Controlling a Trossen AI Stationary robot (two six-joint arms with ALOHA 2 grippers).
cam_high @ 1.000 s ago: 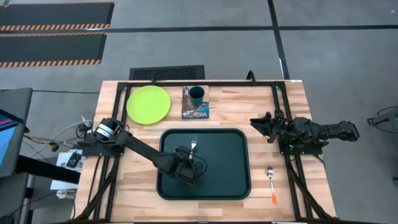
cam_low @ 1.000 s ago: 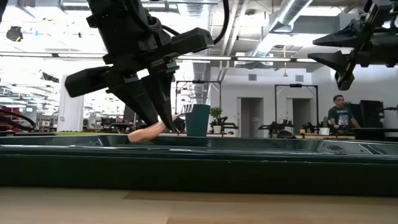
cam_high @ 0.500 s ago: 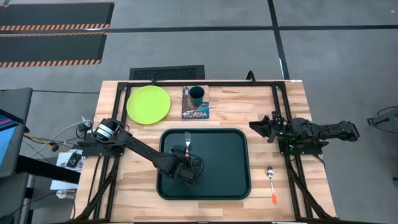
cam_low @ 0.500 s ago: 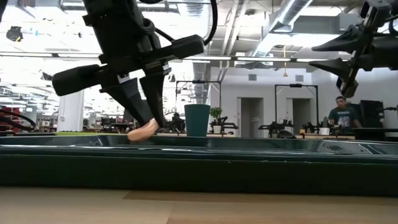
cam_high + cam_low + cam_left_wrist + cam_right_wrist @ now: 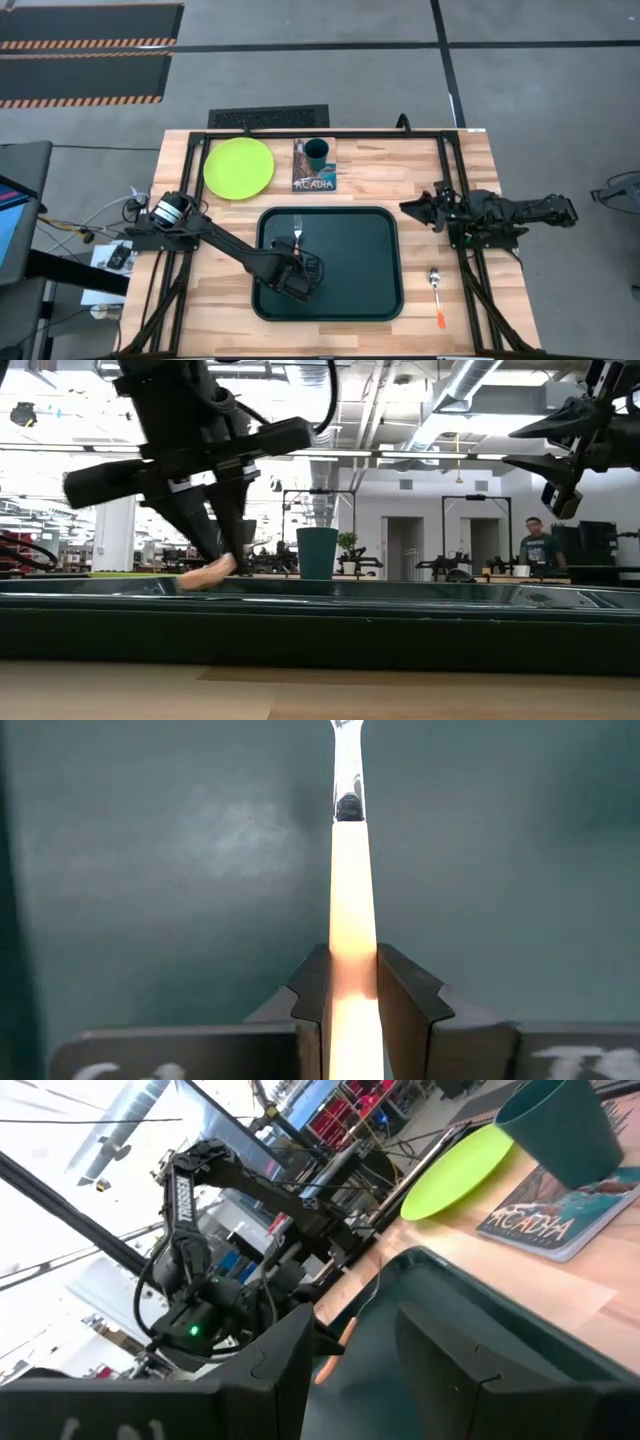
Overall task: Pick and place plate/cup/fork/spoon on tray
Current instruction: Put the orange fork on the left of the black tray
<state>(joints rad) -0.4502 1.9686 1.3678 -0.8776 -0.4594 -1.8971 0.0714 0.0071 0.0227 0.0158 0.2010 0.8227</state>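
This is a robotics lab in a large industrial hall. The wooden counter point(image 5: 420, 170) stands on a grey concrete floor point(image 5: 300, 70) with black mats edged in orange hazard stripes point(image 5: 85, 44). A black metal frame point(image 5: 440, 150) is fixed on the counter, and loose cables point(image 5: 110, 225) hang at its side. Behind it the room is open and bright, with exposed ducts on the ceiling point(image 5: 470, 380), more test rigs point(image 5: 470, 530) and a person point(image 5: 538, 545) working far away.

Grey floor point(image 5: 300, 70), striped mats point(image 5: 85, 45); bright, perhaps industrial hall beyond.
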